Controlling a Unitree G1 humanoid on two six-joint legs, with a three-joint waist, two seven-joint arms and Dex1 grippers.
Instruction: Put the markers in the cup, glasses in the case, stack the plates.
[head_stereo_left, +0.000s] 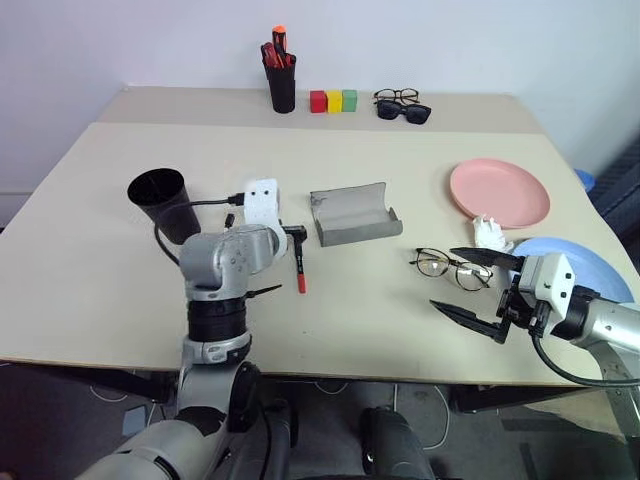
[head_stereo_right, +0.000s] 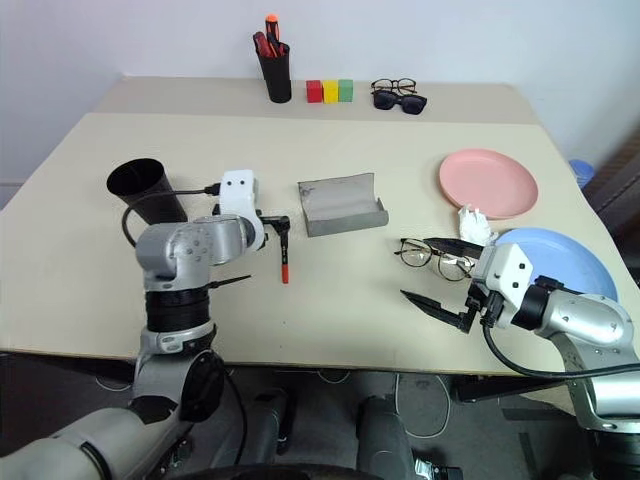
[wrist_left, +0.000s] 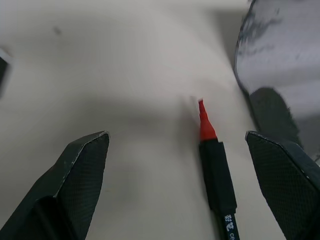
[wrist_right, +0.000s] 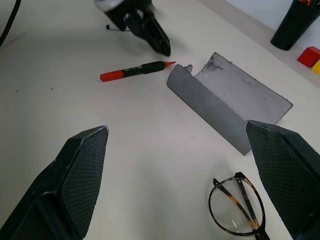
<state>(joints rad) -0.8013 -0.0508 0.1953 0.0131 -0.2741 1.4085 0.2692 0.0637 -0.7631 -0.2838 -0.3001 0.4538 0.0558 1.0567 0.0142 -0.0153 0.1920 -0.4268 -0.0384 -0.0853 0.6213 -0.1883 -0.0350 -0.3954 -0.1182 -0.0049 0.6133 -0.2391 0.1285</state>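
Note:
A marker (head_stereo_left: 300, 264) with a black body and red ends lies on the table between the black cup (head_stereo_left: 160, 202) and the open grey case (head_stereo_left: 355, 215). My left gripper (head_stereo_left: 282, 262) hangs open just over it, and the marker's red tip (wrist_left: 205, 125) lies between the fingers, nearer one of them. Thin dark-rimmed glasses (head_stereo_left: 445, 265) with clear lenses lie to the right of the case. My right gripper (head_stereo_left: 478, 288) stands open right beside them, holding nothing. The pink plate (head_stereo_left: 500, 192) sits at the right, and the blue plate (head_stereo_left: 585, 262) lies nearer, partly behind the right hand.
A crumpled white thing (head_stereo_left: 490, 232) lies between the two plates. At the back stand a black holder with red and orange markers (head_stereo_left: 281, 75), three coloured blocks (head_stereo_left: 333, 100) and two more pairs of glasses (head_stereo_left: 402, 105). A black cable (head_stereo_left: 215, 203) runs past the cup.

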